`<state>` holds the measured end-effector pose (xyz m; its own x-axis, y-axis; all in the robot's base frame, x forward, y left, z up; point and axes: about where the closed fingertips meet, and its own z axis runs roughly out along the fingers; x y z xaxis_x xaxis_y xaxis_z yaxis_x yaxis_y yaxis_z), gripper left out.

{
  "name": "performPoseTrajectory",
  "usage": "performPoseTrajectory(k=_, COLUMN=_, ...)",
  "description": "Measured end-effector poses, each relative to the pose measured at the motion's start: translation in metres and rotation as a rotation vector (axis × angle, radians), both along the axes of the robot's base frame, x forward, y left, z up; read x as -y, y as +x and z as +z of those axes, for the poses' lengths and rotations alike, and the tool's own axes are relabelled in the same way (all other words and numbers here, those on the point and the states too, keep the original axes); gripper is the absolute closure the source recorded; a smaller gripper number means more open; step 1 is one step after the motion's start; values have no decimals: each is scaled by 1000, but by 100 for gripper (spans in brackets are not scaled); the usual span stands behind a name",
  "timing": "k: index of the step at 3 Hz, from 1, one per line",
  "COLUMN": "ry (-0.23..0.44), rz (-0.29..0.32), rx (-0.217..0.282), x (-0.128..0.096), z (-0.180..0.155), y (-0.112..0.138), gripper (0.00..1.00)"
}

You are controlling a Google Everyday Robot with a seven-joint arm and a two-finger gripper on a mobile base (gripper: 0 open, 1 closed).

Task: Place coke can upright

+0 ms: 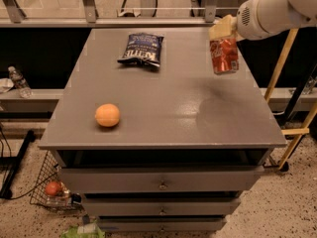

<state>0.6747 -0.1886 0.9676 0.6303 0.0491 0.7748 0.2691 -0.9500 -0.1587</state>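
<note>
The red coke can [224, 55] hangs upright in the air above the right rear part of the grey cabinet top [168, 108]. My gripper [223, 29] is shut on the can's top end, reaching in from the upper right on a white arm [270, 11]. The can is held clear of the surface, and its shadow falls on the top just below and in front of it.
An orange fruit [107, 115] lies near the front left of the top. A dark blue chip bag [141, 49] lies at the rear middle. Drawers run below the front edge. A wooden frame [287, 83] stands to the right, and a wire basket [52, 190] on the floor at left.
</note>
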Motion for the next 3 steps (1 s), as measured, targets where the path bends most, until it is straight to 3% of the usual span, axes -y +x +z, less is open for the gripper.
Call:
performPoseTrajectory(k=1, ry=-1, rz=1, rx=-3, x=0, z=-1, y=0, gripper=100)
performPoseTrajectory(k=2, ry=-5, rz=23, rx=58, x=-1, z=1, y=-1, gripper=100)
performPoseTrajectory(k=3, ry=12, rz=69, rx=178, x=-1, z=-1, y=-3, gripper=100)
